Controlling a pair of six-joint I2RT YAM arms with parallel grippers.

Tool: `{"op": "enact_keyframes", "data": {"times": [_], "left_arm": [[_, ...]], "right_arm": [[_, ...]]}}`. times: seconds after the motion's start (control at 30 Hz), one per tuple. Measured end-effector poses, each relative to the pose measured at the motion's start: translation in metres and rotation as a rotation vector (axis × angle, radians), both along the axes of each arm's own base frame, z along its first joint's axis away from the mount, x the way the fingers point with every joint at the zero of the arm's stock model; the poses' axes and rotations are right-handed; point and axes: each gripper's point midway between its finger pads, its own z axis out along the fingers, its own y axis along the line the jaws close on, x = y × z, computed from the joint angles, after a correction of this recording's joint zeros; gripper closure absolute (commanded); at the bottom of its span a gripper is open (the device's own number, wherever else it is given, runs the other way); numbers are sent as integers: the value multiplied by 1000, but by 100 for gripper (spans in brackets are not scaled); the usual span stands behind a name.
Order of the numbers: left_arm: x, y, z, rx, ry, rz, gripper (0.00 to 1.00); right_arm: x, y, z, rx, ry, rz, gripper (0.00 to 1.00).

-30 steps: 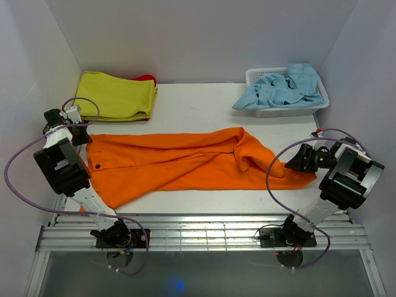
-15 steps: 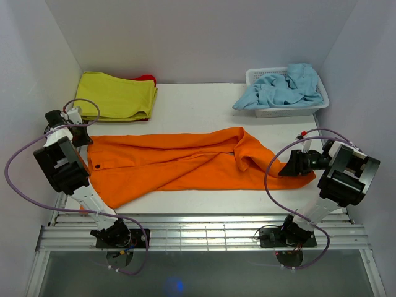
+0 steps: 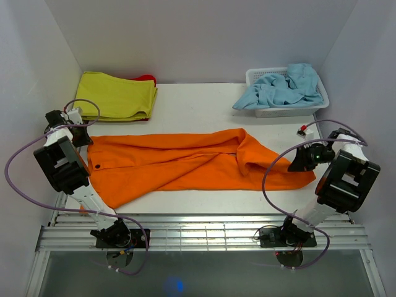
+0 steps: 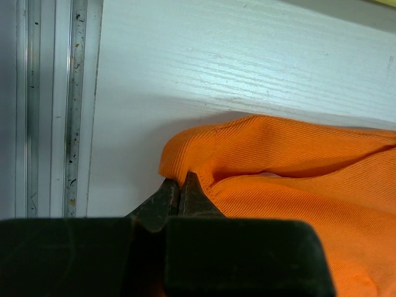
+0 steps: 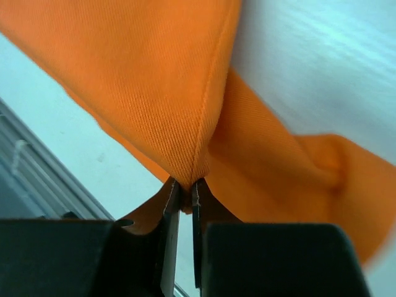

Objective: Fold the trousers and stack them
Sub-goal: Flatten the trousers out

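- The right gripper [image 5: 184,185] has its jaws pressed nearly together on a seamed fold of the large bright orange fabric trousers [image 3: 179,164], at the leg end on the right side of the table.
- The left gripper [image 4: 180,185] is pinched tight on a corner of the waistband end, near the left edge of the white table [image 3: 198,105].
- Between the two grippers the trousers lie lengthwise across the table's near half, bunched into a fold towards the right.
- Behind the waistband end, apart from it, lies a folded yellow-green cloth [image 3: 117,96].
- At the far right a white plastic basket [image 3: 291,112] holds a crumpled light blue garment [image 3: 281,90], which spills over the basket's left rim.
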Motion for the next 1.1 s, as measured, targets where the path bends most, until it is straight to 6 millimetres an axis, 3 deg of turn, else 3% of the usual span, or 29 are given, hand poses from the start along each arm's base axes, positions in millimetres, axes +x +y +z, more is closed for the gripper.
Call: {"op": "enact_keyframes", "data": {"times": [0.07, 0.23, 0.37, 0.5, 0.7, 0.87, 0.93, 1.0, 1.03, 1.07, 1.1], "left_arm": [[0, 0, 0, 3, 1, -4, 100], [0, 1, 0, 11, -1, -12, 100], [3, 0, 2, 8, -16, -18, 100], [9, 0, 6, 5, -48, -17, 100], [23, 8, 18, 23, -106, 11, 100], [48, 10, 42, 29, -180, 16, 100], [62, 12, 50, 36, -215, 13, 100], [73, 16, 54, 44, -236, 12, 90], [77, 18, 55, 47, -243, 11, 82], [85, 22, 53, 51, -247, 12, 66], [89, 25, 52, 54, -245, 15, 59]], "right_arm": [[10, -20, 14, -86, -48, -9, 92], [58, -90, 69, -415, -234, -29, 92], [92, -122, 92, -595, -288, -42, 92], [127, -127, 87, -720, -308, -34, 92], [190, -134, 53, -880, -294, -22, 92], [248, -143, 42, -948, -336, -79, 92], [260, -139, 43, -973, -365, -90, 91], [269, -133, 48, -1000, -395, -97, 74], [273, -130, 50, -1012, -408, -103, 54], [277, -126, 53, -1026, -421, -119, 45], [279, -125, 56, -1048, -423, -129, 33]]}}
